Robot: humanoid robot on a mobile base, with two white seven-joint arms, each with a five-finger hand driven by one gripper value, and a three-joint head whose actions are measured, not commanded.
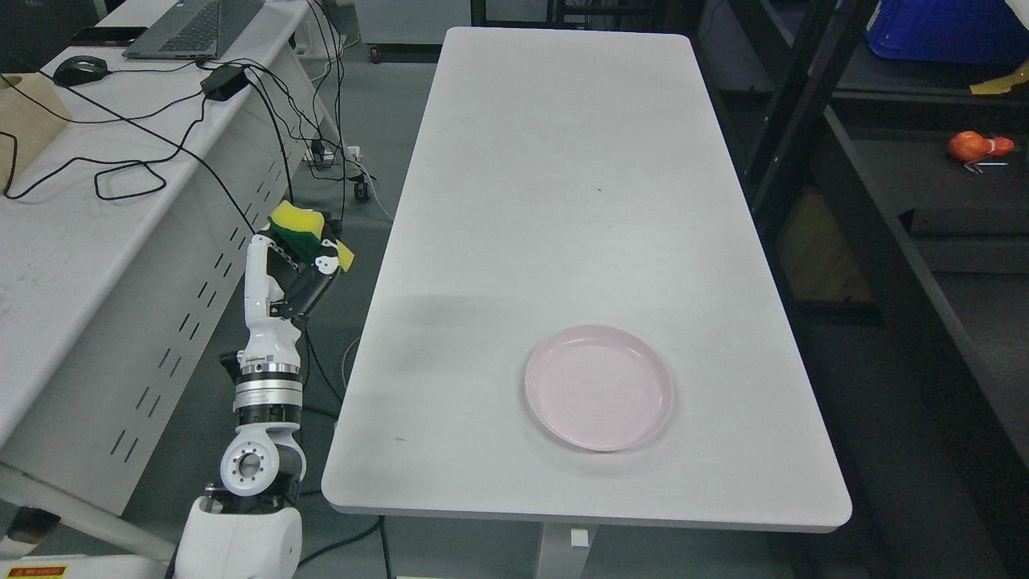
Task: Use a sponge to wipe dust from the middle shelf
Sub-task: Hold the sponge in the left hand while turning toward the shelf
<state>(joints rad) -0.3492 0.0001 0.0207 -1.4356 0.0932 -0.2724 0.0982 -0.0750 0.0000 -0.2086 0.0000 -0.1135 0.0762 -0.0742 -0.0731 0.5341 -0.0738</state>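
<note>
My left hand [301,249] is raised in the gap left of the white table [563,177], with its fingers curled around a yellow and green sponge [296,224]. The sponge sits at the top of the hand, above the floor and clear of the table edge. A dark shelf unit [884,153] stands at the right of the picture, with its boards running away from me. My right arm does not show.
A pale pink plate [599,388] lies on the near half of the white table. A second desk [96,185] at the left carries a laptop, a mouse and black cables. An orange object [977,147] lies on the shelf.
</note>
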